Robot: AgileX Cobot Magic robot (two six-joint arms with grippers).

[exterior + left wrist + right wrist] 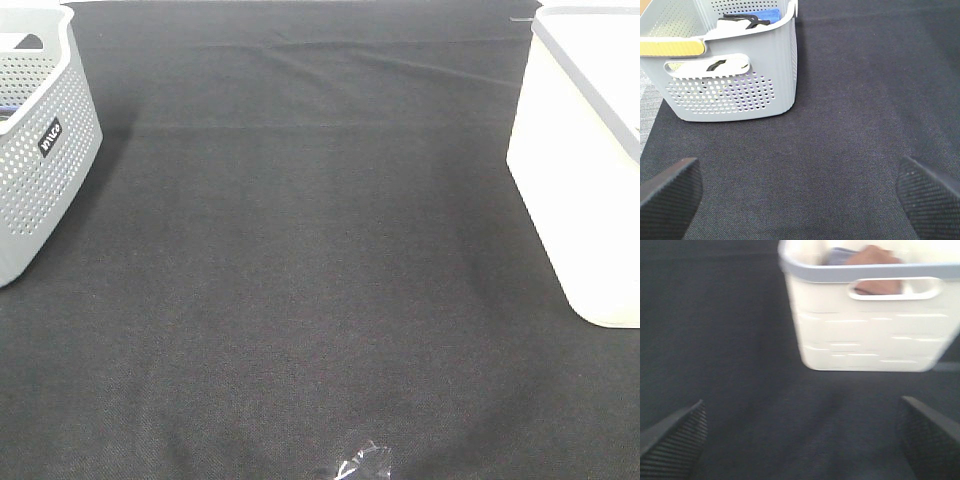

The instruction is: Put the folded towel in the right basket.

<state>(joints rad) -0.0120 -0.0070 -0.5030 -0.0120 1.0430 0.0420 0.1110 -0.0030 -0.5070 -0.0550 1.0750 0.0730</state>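
The right basket (585, 160) is white with a grey rim and stands at the right edge of the black cloth. In the right wrist view the basket (870, 335) holds a brownish folded towel (874, 256) beside a blue-grey cloth (837, 255); the towel also shows through the handle slot. My right gripper (800, 437) is open and empty, low over the cloth a short way in front of the basket. My left gripper (800, 195) is open and empty, facing the grey basket (735, 85). Neither gripper shows in the exterior high view.
The grey perforated basket (40, 150) stands at the left edge and holds a blue item (767, 16) and black-and-white items (737, 21). A bit of clear plastic (360, 465) lies at the front edge. Black cloth (310, 280) covers the table.
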